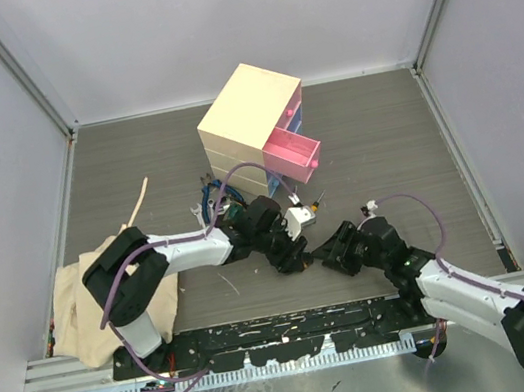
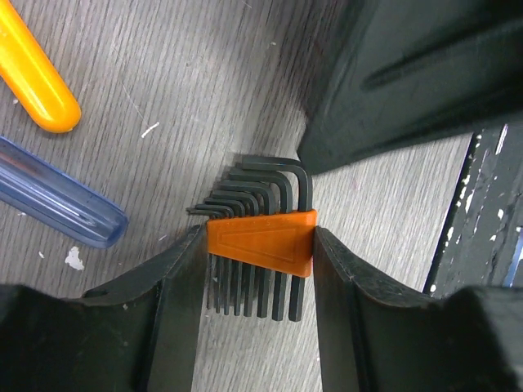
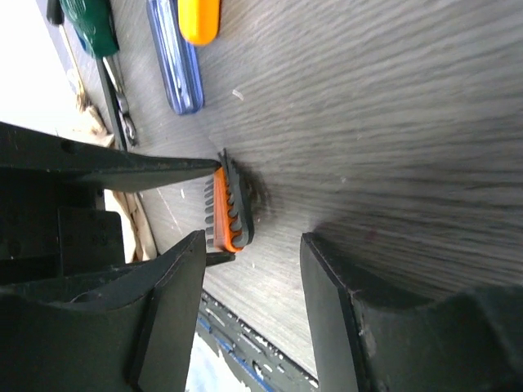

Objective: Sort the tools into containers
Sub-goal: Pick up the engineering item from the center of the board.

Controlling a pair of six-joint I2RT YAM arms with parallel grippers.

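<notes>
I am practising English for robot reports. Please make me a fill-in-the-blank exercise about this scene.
The left end effector clamps the hex key set by its ___ holder.
The open drawer of the chest is ___.
The right end effector stands ___, holding nothing.
Missing words: orange; pink; open.

The orange handle [image 2: 37, 82] and clear blue handle [image 2: 57, 200] run off the left edge — shafts and tips unseen.

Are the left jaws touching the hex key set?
Touching. Left wrist view: both left jaws sit flush against the orange holder of the hex key set, one each side, no gap showing.
</notes>
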